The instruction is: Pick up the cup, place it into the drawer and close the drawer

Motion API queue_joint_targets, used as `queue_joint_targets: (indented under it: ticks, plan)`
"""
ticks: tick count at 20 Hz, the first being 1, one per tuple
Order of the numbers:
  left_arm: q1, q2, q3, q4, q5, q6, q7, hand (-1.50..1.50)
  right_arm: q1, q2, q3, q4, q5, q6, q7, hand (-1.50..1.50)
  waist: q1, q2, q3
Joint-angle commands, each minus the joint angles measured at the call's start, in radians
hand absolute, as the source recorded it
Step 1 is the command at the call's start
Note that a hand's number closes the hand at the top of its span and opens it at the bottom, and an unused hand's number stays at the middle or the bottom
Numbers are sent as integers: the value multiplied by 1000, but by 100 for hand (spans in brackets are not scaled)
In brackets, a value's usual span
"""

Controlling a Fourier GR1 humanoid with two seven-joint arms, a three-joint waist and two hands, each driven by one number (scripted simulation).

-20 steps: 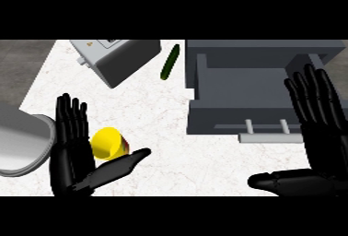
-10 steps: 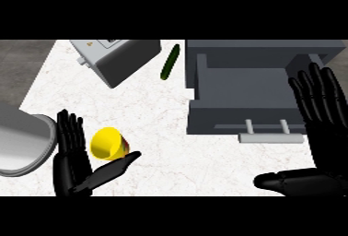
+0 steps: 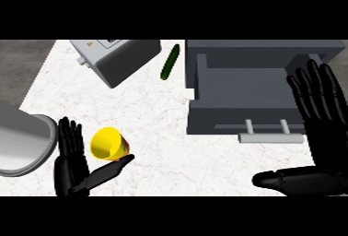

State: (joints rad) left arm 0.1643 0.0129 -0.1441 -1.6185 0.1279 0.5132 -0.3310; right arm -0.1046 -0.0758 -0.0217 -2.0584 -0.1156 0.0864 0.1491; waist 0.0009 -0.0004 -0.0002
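The left hand is open wide, with the yellow cup standing upright between fingers and thumb. To grasp well, curl around the cup body first. The open drawer waits at 2 o'clock; the right hand rests open there.

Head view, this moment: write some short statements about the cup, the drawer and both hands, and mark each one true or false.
1. The yellow cup lies inside the drawer. False: it is on the counter beside the left hand.
2. The drawer is open. True.
3. The right hand is curled round the drawer handle. False: its fingers are straight, right of the handle.
4. A green cucumber lies left of the drawer. True.
5. The left hand's fingers are straight. True.
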Motion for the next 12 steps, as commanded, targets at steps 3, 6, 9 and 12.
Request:
queue_joint_targets:
  ticks: [3,6,9,12]
  plan:
    - [10,-12,49,173,73,-52,-186,-150,42,-25,-51,-47,-74,38,22,-150,-2,0,0]
    - [14,-12,40,183,59,-80,-162,-150,-84,-22,-32,-2,-34,-5,76,-150,2,0,0]
    - [-11,7,87,217,94,-101,-179,-150,20,44,59,-78,34,-37,48,-150,-1,0,0]
    - [-11,12,136,275,146,-151,-257,-150,113,8,14,-78,7,40,-34,-150,-2,0,0]
